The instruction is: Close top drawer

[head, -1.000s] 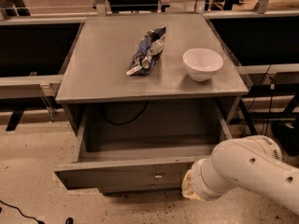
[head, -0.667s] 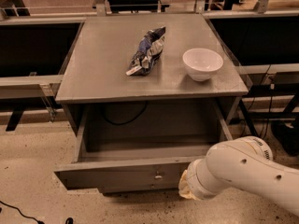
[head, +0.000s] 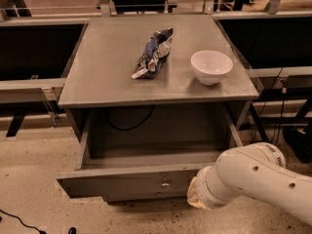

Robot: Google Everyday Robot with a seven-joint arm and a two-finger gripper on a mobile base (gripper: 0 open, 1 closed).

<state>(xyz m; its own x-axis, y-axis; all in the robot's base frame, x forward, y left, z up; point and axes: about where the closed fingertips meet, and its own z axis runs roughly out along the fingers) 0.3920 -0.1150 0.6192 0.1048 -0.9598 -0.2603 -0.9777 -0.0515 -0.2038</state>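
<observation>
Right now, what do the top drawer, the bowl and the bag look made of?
Top drawer: flat matte grey, likely painted metal or laminate; small shiny metal knob. Bowl: glossy white, probably ceramic or plastic. Bag: crinkled shiny foil-like film. Gripper, low by the drawer front's right end: largely hidden behind the arm's smooth white shell.

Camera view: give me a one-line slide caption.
Open top drawer, robot arm at its front's right end, gripper hidden beneath; snack bag and bowl on top.
</observation>
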